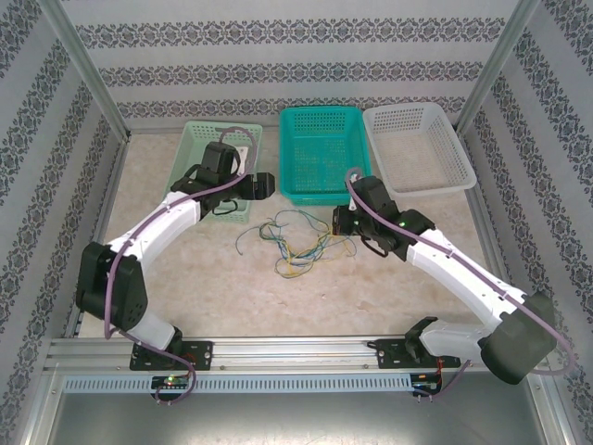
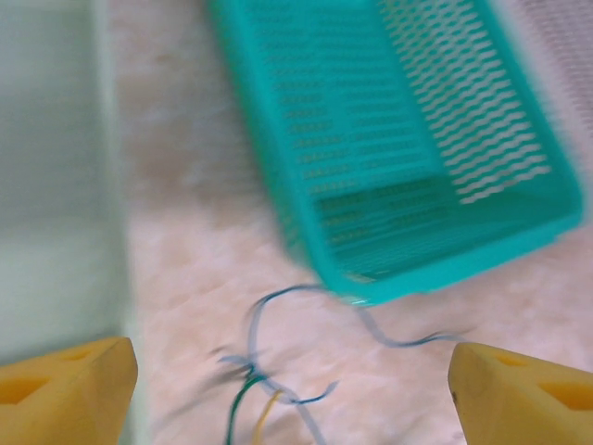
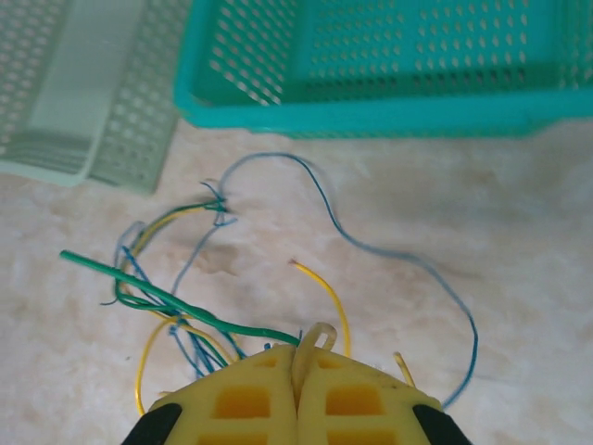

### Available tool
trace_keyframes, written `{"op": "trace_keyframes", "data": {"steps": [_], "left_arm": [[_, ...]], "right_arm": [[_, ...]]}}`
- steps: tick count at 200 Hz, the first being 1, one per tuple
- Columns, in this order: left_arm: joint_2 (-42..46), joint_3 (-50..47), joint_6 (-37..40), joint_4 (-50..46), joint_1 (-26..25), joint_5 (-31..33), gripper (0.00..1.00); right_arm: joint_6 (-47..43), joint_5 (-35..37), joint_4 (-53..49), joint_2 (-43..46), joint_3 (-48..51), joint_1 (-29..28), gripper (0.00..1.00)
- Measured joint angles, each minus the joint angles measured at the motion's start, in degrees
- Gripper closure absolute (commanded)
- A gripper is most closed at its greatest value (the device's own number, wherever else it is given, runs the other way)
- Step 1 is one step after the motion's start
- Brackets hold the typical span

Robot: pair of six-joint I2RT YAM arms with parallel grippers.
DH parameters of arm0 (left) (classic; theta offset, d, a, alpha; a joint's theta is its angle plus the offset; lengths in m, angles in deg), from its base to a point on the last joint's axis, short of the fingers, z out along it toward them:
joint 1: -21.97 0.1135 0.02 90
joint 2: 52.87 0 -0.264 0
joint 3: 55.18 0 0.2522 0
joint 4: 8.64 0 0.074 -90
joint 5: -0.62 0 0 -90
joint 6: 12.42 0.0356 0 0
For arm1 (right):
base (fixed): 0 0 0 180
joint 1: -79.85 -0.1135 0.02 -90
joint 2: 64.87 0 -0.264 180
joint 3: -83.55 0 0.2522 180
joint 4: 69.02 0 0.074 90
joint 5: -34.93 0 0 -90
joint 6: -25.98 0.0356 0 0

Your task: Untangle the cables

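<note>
The cables lie as a loose tangle of thin yellow, blue and green wires on the table, in front of the teal basket. My right gripper is shut at the tangle's right edge, and a pale yellow loop of cable is pinched between its pads. A green cable runs up to its fingertips. A long blue cable arcs away to the right. My left gripper is open above the tangle's far left side, its yellow fingers wide apart, with blurred cable ends on the table between them.
Three baskets stand along the back: a light green basket under the left arm, a teal basket in the middle and a white basket on the right. The teal basket's near corner is close to the cables. Metal posts frame the table.
</note>
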Motion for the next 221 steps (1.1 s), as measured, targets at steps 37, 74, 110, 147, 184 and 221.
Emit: {"op": "trace_keyframes", "data": {"steps": [37, 74, 110, 147, 184, 221], "left_arm": [[0.4, 0.5, 3.0, 6.1, -4.4, -10.1, 0.16], [-6.4, 2.7, 1.7, 9.5, -7.4, -18.9, 0.23], [-10.2, 2.7, 1.2, 8.8, -8.2, -21.7, 0.26], [-10.9, 2.7, 1.3, 8.6, -10.4, -24.3, 0.34], [-11.0, 2.7, 1.5, 8.5, -10.8, -25.7, 0.65], [-11.7, 2.7, 2.4, 8.4, -10.8, -26.1, 0.98]], "right_arm": [[-2.9, -0.5, 0.0, -0.4, -1.0, -1.9, 1.0], [-2.5, 0.3, 2.6, -1.1, -0.9, -2.6, 1.0], [-1.0, 1.7, 7.3, 0.0, 2.2, -2.6, 1.0], [0.1, 2.4, 9.1, 2.1, 4.3, -2.6, 1.0], [1.3, 5.0, 10.5, 5.2, 5.6, -2.5, 1.0], [3.5, 5.2, 12.5, 9.1, 6.7, -1.5, 1.0]]}}
